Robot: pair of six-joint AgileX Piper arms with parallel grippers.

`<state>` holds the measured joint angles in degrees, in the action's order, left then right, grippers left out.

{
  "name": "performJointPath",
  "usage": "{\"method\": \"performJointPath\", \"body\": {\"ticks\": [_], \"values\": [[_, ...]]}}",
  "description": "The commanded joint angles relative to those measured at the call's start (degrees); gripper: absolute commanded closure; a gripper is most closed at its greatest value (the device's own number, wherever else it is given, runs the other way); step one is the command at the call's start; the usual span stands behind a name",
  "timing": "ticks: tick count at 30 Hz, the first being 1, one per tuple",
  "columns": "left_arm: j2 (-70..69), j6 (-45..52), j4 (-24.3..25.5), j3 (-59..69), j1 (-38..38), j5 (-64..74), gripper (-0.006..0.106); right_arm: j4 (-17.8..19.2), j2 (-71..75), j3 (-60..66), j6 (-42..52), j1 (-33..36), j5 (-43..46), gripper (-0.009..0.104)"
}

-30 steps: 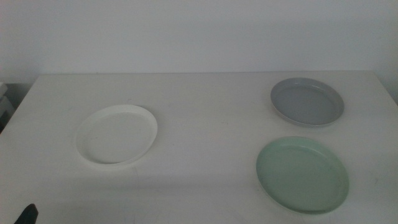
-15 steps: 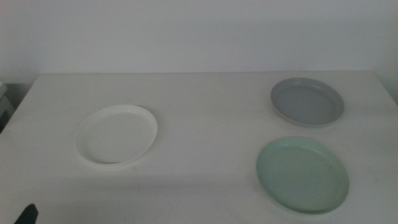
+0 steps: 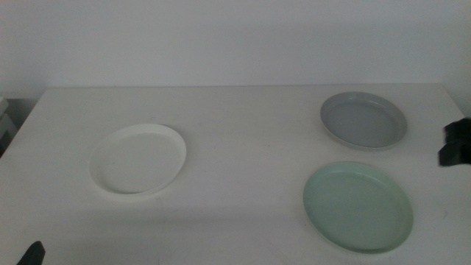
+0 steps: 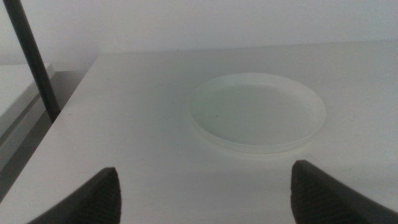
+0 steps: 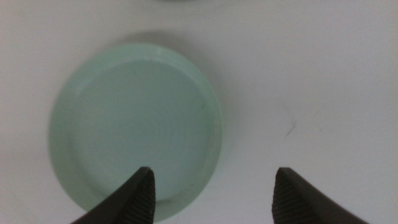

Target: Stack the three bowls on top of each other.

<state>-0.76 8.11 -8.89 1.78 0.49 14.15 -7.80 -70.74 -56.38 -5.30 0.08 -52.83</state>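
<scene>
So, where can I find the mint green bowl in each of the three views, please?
Middle view: the mint green bowl lies at lower right on the table, nearer the camera than the grey bowl.
Left wrist view: not in it; only the white bowl shows.
Right wrist view: the mint green bowl fills the left-centre, partly behind one jaw of the right gripper.
Shared landmark: the white table top.

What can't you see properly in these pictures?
- Right gripper: in the middle view only a dark piece shows at the right edge.
- Left gripper: cut by the middle view's bottom edge.
- Grey bowl: missing from the left wrist view, only a sliver of rim in the right.
- Mint green bowl: near rim cut off in the right wrist view.
</scene>
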Motion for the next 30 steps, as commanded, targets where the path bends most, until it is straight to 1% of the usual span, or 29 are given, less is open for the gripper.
{"method": "performJointPath", "body": {"ticks": [1, 2, 4, 7, 10, 12, 15, 17, 20, 23, 26, 28, 30], "values": [[-0.8, -0.5, -0.4, -0.3, 0.1, -4.5, -0.004, -0.2, -3.0, -2.0, 0.1, 1.1, 2.6, 0.046], [-0.8, -0.5, -0.4, -0.3, 0.1, -4.5, -0.004, -0.2, -4.5, -2.0, 0.3, 1.5, 2.5, 0.045], [-0.8, -0.5, -0.4, -0.3, 0.1, -4.5, -0.004, -0.3, -8.5, -2.0, 1.7, 2.3, 2.7, 0.039], [-0.8, -0.5, -0.4, -0.3, 0.1, -4.5, -0.004, -0.5, -13.0, -2.0, 4.1, 3.8, 3.8, 0.024], [-0.8, -0.5, -0.4, -0.3, 0.1, -4.5, -0.004, -0.6, -16.9, -2.0, 4.2, 4.2, 4.6, 0.012], [-0.8, -0.5, -0.4, -0.3, 0.1, -4.5, -0.004, -0.6, -19.1, -2.0, 3.9, 4.2, 5.0, 0.008], [-0.8, -0.5, -0.4, -0.3, 0.1, -4.5, -0.004, -0.4, -22.5, -2.0, 3.3, 4.2, 6.2, 0.010], [-0.8, -0.5, -0.4, -0.3, 0.1, -4.5, -0.004, -0.4, -24.2, -2.0, 3.2, 4.2, 7.5, 0.014], [-0.8, -0.5, -0.4, -0.3, 0.1, -4.5, -0.004, -0.4, -26.5, -1.9, 3.1, 4.2, 9.1, 0.024], [-0.8, -0.5, -0.4, -0.3, 0.1, -4.5, -0.004, -0.4, -28.2, -1.9, 3.1, 4.2, 10.4, 0.038], [-0.8, -0.5, -0.4, -0.3, 0.1, -4.5, -0.004, -0.4, -28.8, -1.9, 3.1, 4.2, 11.0, 0.059], [-0.8, -0.5, -0.4, -0.3, 0.1, -4.5, -0.004, -0.4, -28.8, -1.9, 3.1, 4.2, 10.6, 0.080], [-0.8, -0.5, -0.4, -0.3, 0.1, -4.5, -0.004, -0.4, -28.5, -1.9, 3.3, 4.2, 10.1, 0.095]]}}
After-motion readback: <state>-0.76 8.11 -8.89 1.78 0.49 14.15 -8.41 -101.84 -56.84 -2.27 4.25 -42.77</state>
